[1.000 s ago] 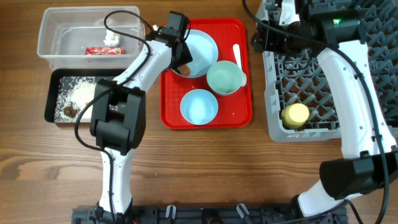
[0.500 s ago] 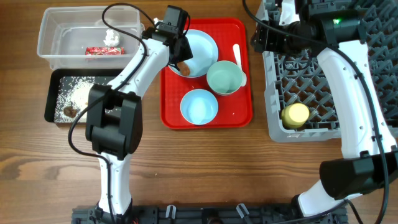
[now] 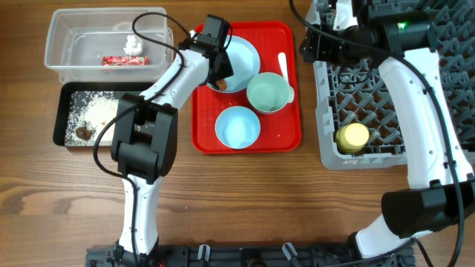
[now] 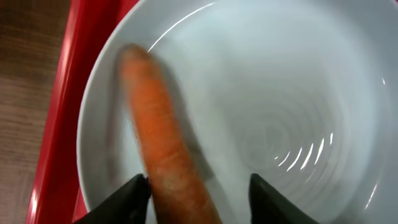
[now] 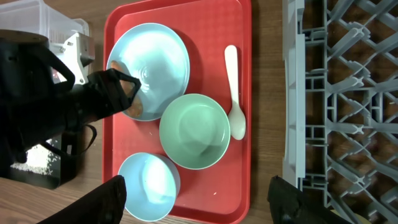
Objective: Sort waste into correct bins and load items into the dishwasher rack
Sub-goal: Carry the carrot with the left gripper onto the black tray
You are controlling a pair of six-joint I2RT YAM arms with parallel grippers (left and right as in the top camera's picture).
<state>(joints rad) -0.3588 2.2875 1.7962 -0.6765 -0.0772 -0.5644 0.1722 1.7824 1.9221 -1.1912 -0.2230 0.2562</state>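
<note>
The left wrist view alone shows the grip up close. The left gripper (image 4: 200, 190) hangs low over the plate (image 4: 280, 93) with its jaws parted. The carrot (image 4: 161, 137) lies on the plate between them, right beside one finger with a clear gap to the other, so nothing is clamped.

Overhead, the gripper's body hides most of the carrot, but the wider layout appears. The plate sits at the far end of the red tray (image 3: 286, 126), with a green bowl (image 3: 267, 91) and a blue bowl (image 3: 237, 126) nearer and the spoon (image 3: 283, 63) alongside. The yellow cup (image 3: 352, 137) sits in the rack (image 3: 371, 96). The wrapper (image 3: 125, 60) and tissue (image 3: 133, 44) lie in the clear tub (image 3: 74, 37), and rice (image 3: 96, 111) and a brown lump (image 3: 84, 133) in the black tray (image 3: 63, 111).

The right wrist view shows the right gripper (image 5: 200, 202) wide open and empty above the tray.
</note>
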